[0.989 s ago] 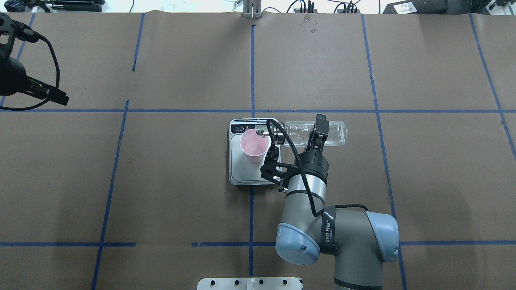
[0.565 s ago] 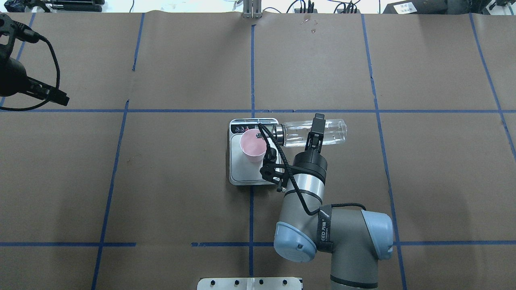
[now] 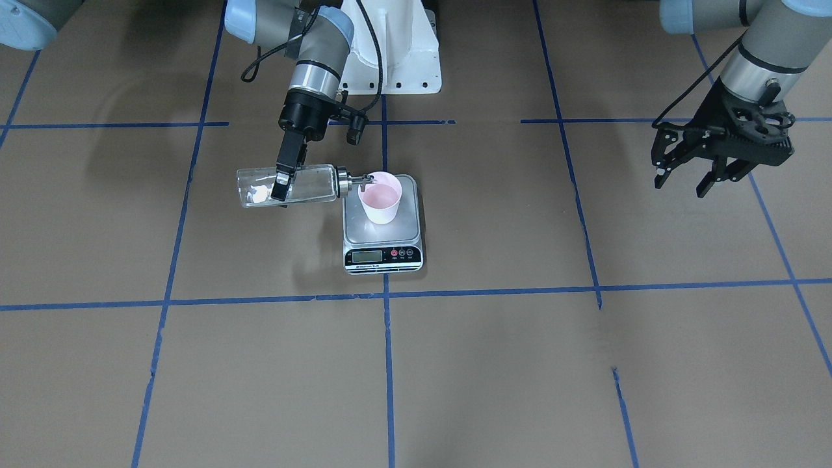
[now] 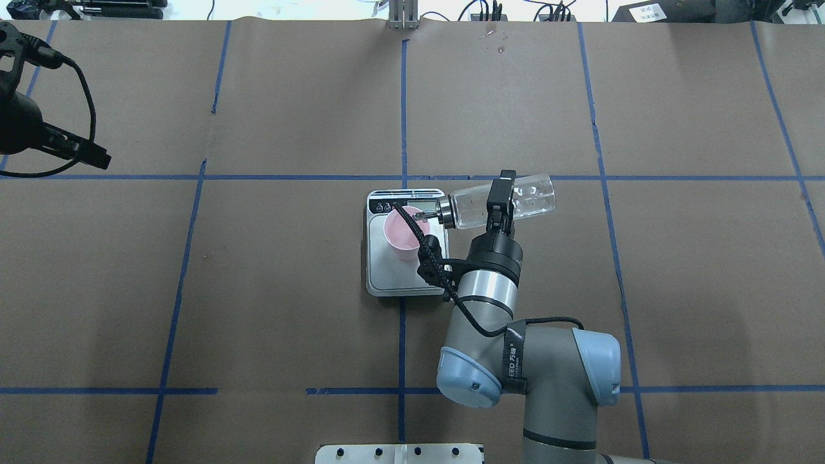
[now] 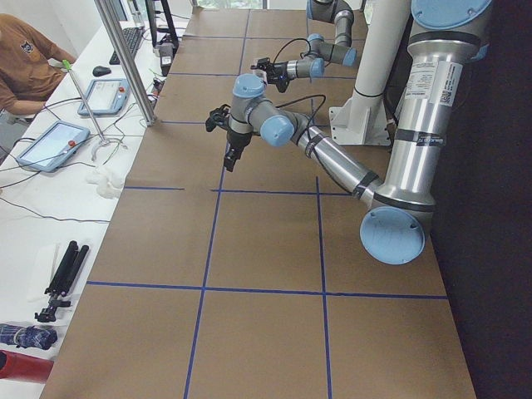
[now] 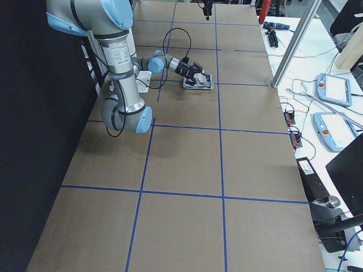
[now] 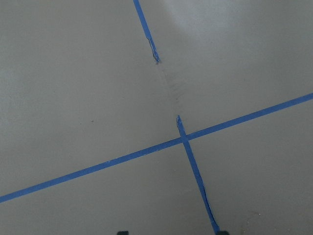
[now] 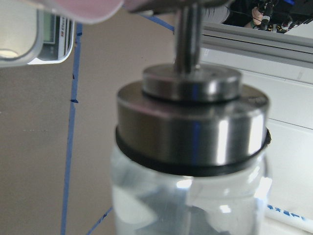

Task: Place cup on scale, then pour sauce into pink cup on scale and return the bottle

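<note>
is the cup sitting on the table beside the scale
No, the front-facing view shows the cup standing upright on the scale's silver platform, under the bottle's spout.

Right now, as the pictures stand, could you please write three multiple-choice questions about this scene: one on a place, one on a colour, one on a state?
1. Where does the cup stand?
A. On the platform of the scale
B. Beside it, on the brown paper
C. Between the fingers of the far arm

2. What colour are the tape lines on the table?
A. Red
B. Blue
C. Yellow

3. How is the bottle held by the right gripper?
A. Upright, spout pointing up
B. Tipped nearly level, spout over the cup's rim
C. Upside down, high above the cup

Answers:
1 A: the front-facing view shows the cup on the silver platform.
2 B: every line in the grid is blue.
3 B: the overhead view shows the bottle lying sideways in the air with its spout over the cup.
</note>
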Controlling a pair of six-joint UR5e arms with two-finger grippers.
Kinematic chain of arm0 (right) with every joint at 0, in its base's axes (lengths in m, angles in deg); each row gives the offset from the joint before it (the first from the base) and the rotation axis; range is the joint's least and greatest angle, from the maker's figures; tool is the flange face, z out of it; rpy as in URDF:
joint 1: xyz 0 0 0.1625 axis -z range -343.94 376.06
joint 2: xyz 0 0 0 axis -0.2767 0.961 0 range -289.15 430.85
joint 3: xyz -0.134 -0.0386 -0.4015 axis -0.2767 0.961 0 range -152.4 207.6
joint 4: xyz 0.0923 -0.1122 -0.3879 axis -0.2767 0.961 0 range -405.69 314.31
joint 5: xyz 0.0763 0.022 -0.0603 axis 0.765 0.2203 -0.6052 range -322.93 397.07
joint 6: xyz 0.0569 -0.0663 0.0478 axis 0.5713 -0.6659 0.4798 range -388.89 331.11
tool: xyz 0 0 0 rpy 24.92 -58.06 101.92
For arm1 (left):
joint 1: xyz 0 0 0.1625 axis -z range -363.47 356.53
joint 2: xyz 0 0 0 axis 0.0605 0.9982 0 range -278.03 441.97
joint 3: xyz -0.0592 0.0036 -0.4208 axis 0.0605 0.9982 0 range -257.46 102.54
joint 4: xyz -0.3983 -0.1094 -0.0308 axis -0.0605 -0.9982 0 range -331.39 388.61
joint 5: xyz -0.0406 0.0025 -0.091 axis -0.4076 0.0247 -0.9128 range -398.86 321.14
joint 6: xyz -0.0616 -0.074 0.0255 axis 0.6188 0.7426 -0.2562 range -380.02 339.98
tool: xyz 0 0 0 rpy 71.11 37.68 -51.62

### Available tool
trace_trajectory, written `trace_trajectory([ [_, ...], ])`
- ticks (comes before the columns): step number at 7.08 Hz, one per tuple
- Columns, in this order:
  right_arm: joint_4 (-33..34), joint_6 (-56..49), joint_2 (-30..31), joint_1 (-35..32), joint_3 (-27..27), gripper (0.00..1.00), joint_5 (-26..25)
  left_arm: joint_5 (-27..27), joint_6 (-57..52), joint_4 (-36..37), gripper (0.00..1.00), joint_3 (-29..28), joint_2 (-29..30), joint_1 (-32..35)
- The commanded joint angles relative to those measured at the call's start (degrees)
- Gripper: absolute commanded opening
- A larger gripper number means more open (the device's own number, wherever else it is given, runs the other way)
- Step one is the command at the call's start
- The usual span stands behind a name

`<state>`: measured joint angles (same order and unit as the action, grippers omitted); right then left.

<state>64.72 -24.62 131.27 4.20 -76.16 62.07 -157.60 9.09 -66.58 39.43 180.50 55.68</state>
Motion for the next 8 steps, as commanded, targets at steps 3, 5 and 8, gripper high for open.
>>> trace_trajectory([
  [3,0.1,-10.3,-0.4,-0.7,-0.1,0.00,-2.3,0.0,0.1,0.0,0.67,-0.1,-0.1,0.0],
  [5,0.0,-13.0,-0.5,-1.1,-0.7,0.00,-2.6,0.0,0.1,0.0,0.68,-0.1,-0.1,0.1],
  [8,0.0,-21.1,-0.4,-1.7,-2.5,0.00,-4.3,-0.1,0.1,0.0,0.68,0.1,-0.4,0.1],
])
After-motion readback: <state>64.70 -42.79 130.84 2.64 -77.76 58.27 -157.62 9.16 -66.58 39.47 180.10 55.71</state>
